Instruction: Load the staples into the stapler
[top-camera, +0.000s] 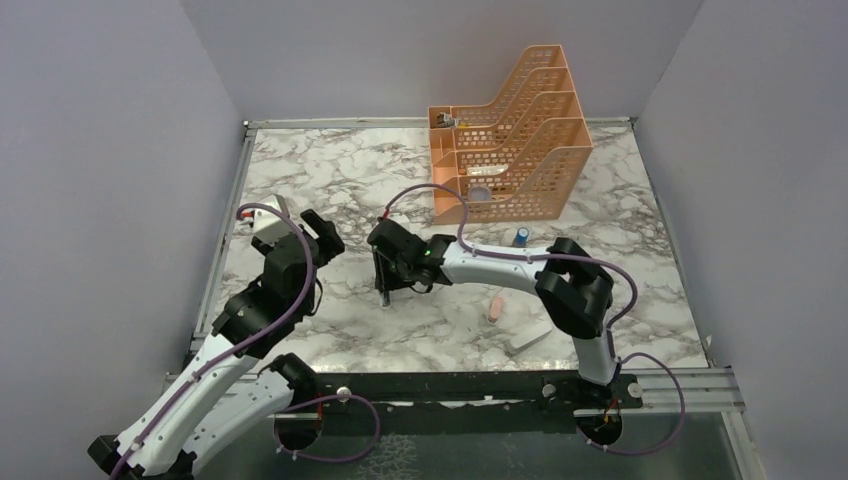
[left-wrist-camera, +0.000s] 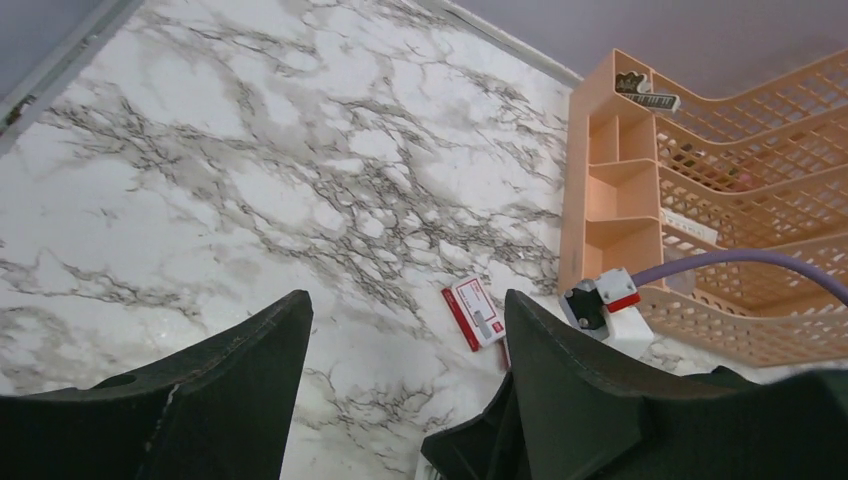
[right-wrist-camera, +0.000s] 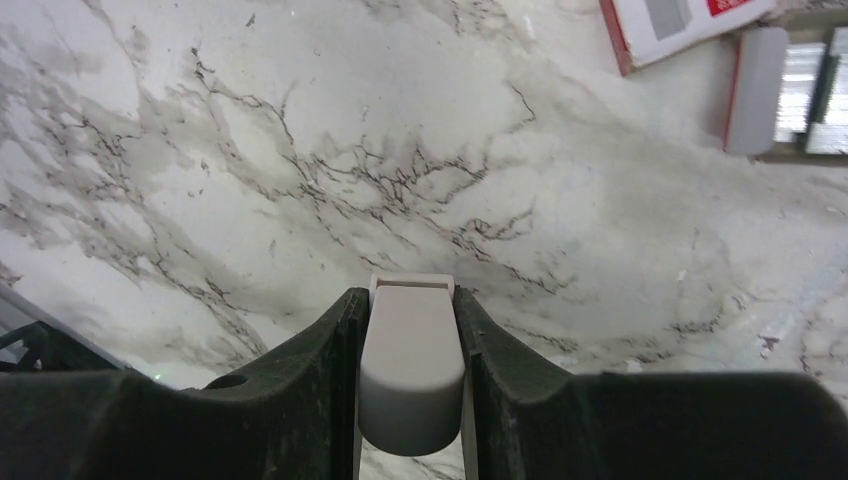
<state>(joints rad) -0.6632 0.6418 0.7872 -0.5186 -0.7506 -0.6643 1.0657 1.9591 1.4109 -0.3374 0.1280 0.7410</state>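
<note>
While the right gripper (right-wrist-camera: 410, 296) pinches the stapler (right-wrist-camera: 410, 365) by its grey end, the left gripper (left-wrist-camera: 405, 312) hangs over the marble table (right-wrist-camera: 300, 150) with jaws wide apart and nothing between them. The staples (right-wrist-camera: 797, 82) lie in their grey tray (right-wrist-camera: 755, 90) (just beside the red box (right-wrist-camera: 680, 25)), well apart from the stapler.
</note>
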